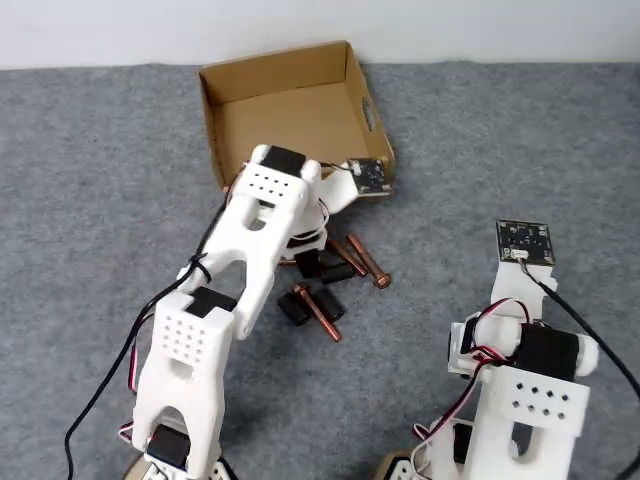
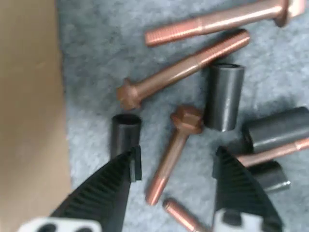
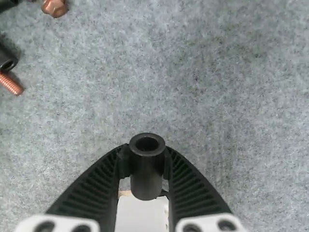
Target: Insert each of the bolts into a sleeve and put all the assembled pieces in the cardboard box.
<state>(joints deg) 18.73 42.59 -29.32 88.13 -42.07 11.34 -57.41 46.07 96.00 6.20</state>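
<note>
Several copper bolts and black sleeves lie loose on the grey carpet just in front of the cardboard box (image 1: 214, 120). My left gripper (image 2: 177, 157) hangs open over this pile, its fingers on either side of a short bolt (image 2: 179, 130) that points its hexagonal head away from me. A sleeve (image 2: 126, 133) lies just beyond one fingertip (image 2: 131, 166), and another sleeve (image 2: 224, 96) lies past the bolt's head. My right gripper (image 3: 146, 170) is shut on a black sleeve (image 3: 146, 162), held with its bore facing out over bare carpet, at the right of the table.
The left arm (image 1: 250, 260) stretches over the pile and hides part of it in the high view. Two long bolts (image 2: 218, 21) (image 2: 188, 70) lie farther out. A bolt (image 1: 366, 260) and a sleeve (image 1: 294, 308) show beside the arm. The box stands open at the back.
</note>
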